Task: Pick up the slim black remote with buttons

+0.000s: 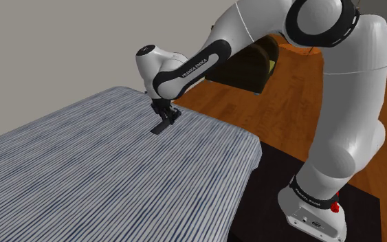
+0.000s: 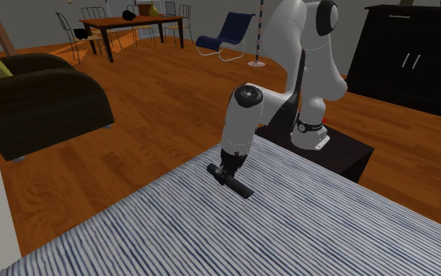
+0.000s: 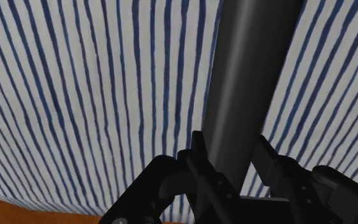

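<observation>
The slim black remote (image 3: 247,83) sits between the two fingers of your pincer (image 3: 231,149). It is a long dark bar that runs straight out from the fingertips and away from the hand. The black fingers (image 3: 199,156) press on its two long sides, so your pincer is pinching the remote near one end.

From the side, the remote (image 1: 161,127) hangs just under the pincer (image 1: 166,117), tilted, with its free end low over the cloth. You cannot tell whether that end touches the cloth.

Directly beneath the pincer spreads a blue-and-white striped cloth (image 1: 82,179) covering the work surface. Its edge is near the pincer, on the arm's side.

In the second exterior view, a wooden floor (image 2: 171,94) lies past that edge, and the black stand (image 2: 344,153) is behind the pincer (image 2: 230,171). A dark armchair (image 2: 38,98) sits well apart from it on the floor.
</observation>
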You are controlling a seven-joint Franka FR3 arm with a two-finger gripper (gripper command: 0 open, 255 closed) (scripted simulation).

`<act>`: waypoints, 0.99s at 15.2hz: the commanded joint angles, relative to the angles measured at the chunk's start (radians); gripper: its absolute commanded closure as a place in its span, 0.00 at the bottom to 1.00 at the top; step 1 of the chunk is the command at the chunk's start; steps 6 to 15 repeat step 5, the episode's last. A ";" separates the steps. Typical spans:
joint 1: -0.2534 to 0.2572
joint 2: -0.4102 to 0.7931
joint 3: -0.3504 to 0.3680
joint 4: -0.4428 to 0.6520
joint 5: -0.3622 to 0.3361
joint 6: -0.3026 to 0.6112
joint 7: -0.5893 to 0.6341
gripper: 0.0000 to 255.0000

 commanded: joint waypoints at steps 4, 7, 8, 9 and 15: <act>-0.010 -0.034 0.013 0.011 0.027 -0.036 -0.025 1.00; -0.010 -0.034 0.013 0.011 0.027 -0.036 -0.025 1.00; -0.010 -0.034 0.013 0.011 0.027 -0.036 -0.025 1.00; -0.010 -0.034 0.013 0.011 0.027 -0.036 -0.025 1.00; -0.010 -0.034 0.013 0.011 0.027 -0.036 -0.025 1.00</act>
